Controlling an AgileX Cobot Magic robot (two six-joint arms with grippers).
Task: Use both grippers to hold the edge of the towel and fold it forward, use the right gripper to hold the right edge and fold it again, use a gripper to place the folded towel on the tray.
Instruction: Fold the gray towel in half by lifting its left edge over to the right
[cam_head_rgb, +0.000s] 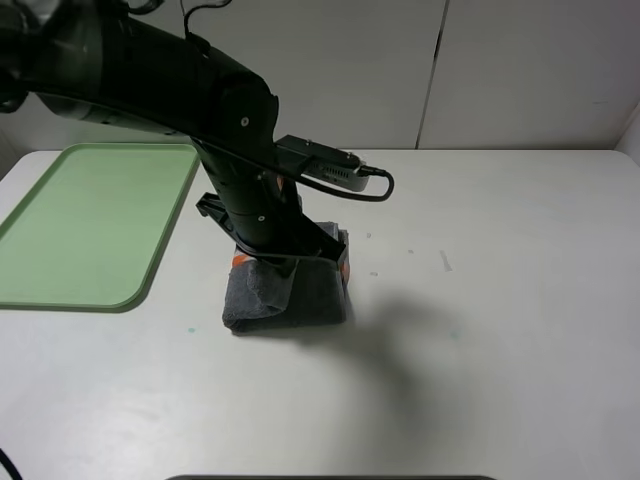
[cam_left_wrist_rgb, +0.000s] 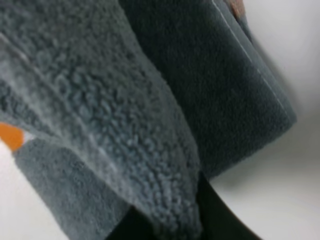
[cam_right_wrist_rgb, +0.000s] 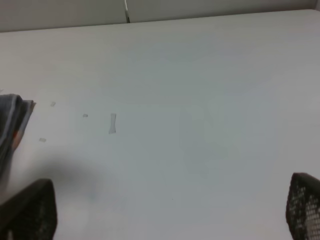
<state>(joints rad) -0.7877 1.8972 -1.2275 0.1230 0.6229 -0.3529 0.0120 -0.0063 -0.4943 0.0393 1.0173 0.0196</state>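
Note:
The towel (cam_head_rgb: 300, 295) is folded into a small dark grey bundle at the middle of the white table, with orange stripe showing at its upper corners. My left gripper (cam_head_rgb: 283, 264) reaches down from the upper left and is shut on the towel's top fold. In the left wrist view the terry cloth (cam_left_wrist_rgb: 125, 125) fills the picture, pinched between black fingers (cam_left_wrist_rgb: 217, 220). The pale green tray (cam_head_rgb: 90, 220) lies at the left, apart from the towel. My right gripper (cam_right_wrist_rgb: 167, 210) is open over bare table, its fingers (cam_right_wrist_rgb: 30, 210) wide apart, and the towel (cam_right_wrist_rgb: 12, 120) shows at that view's side.
The left arm's black body comes down onto the towel, and its wrist camera (cam_head_rgb: 325, 165) shows above and right of it. A white wall panel runs along the table's far edge. Small marks (cam_right_wrist_rgb: 112, 122) dot the tabletop right of the towel.

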